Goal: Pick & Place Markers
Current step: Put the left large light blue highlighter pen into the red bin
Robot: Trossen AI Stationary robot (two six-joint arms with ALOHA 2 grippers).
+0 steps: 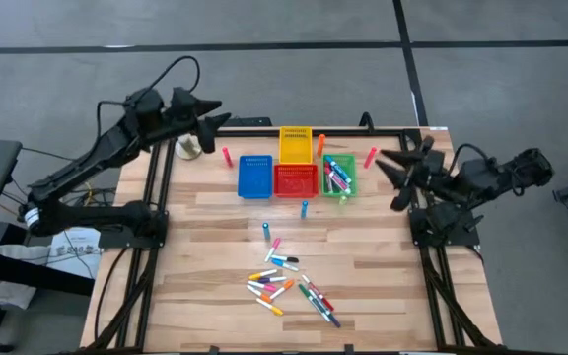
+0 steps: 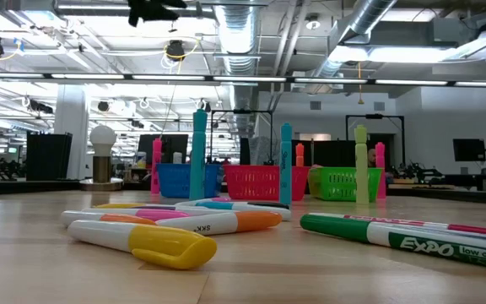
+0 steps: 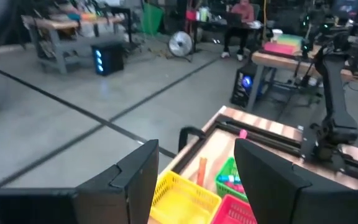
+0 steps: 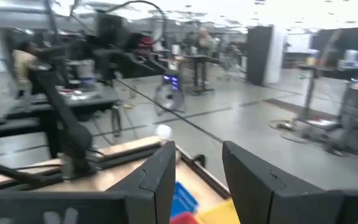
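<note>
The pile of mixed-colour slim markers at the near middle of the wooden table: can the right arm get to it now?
Probably yes. The pile of mixed-colour slim markers lies in the open on the wooden table, with nothing over it. The right pincer is open, holds nothing, and hovers beside the square green plastic bin.

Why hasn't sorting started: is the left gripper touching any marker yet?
Apart. The high view shows the left gripper open at the table's far left edge, while the loose markers lie clustered at the near side, bare wood between them.
</note>
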